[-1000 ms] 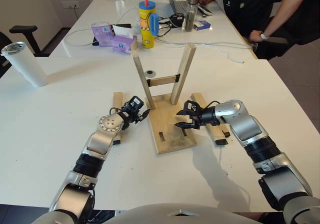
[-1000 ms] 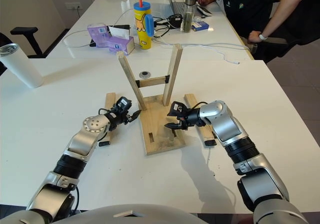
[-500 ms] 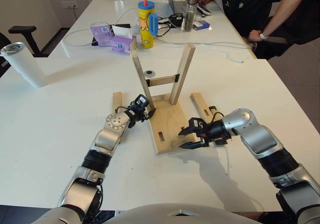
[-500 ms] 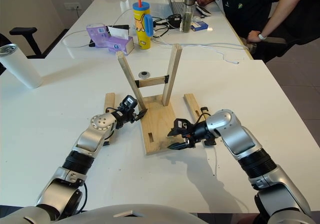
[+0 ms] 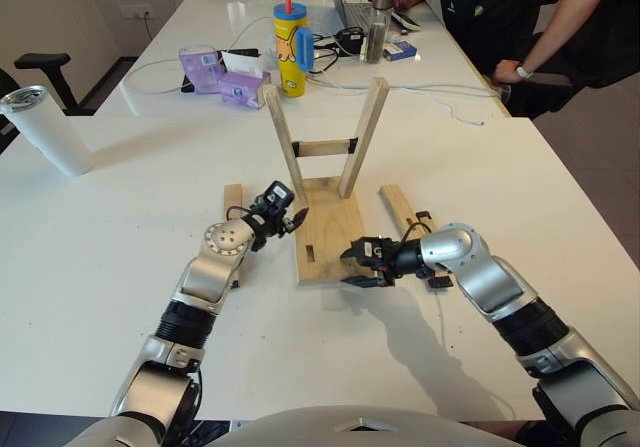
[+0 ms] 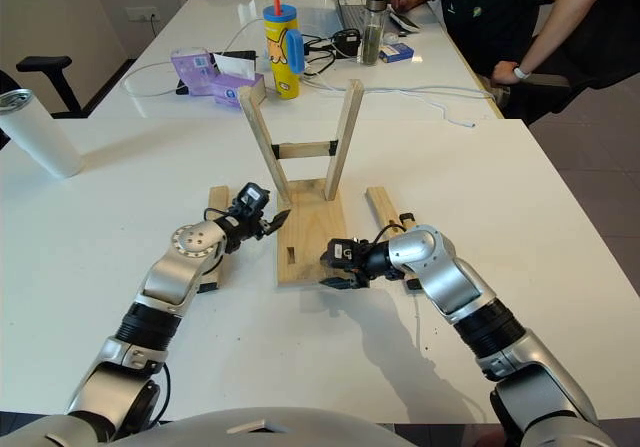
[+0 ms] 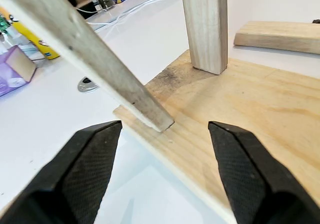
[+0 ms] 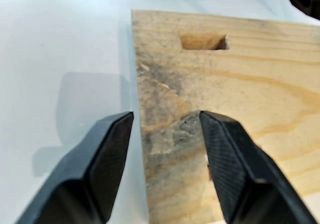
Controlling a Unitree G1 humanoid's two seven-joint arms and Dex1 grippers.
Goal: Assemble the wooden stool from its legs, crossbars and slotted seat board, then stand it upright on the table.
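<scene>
Nearest on the white table (image 5: 100, 247), the right gripper (image 5: 352, 265) sits low at the near right corner of the seat board (image 5: 325, 229). Its fingers (image 8: 100, 164) are apart and straddle the board's edge, one over bare table and the other over the wood; I cannot tell whether they touch it. An empty slot (image 8: 204, 42) shows just beyond them. The board lies flat. At its left edge is the left gripper (image 5: 290, 219), fingers (image 7: 90, 169) also apart, with the foot of the left leg (image 5: 285, 147) beyond their tips, not pinched. That leg and the right leg (image 5: 362, 137) stand in the far end of the board, leaning slightly, joined by a crossbar (image 5: 322, 148). One loose wooden piece (image 5: 398, 207) lies flat just right of the board, another (image 5: 233, 197) just left. Farther back stand a white tumbler (image 5: 45, 127), purple boxes (image 5: 225, 72) and a yellow cup (image 5: 292, 35)
</scene>
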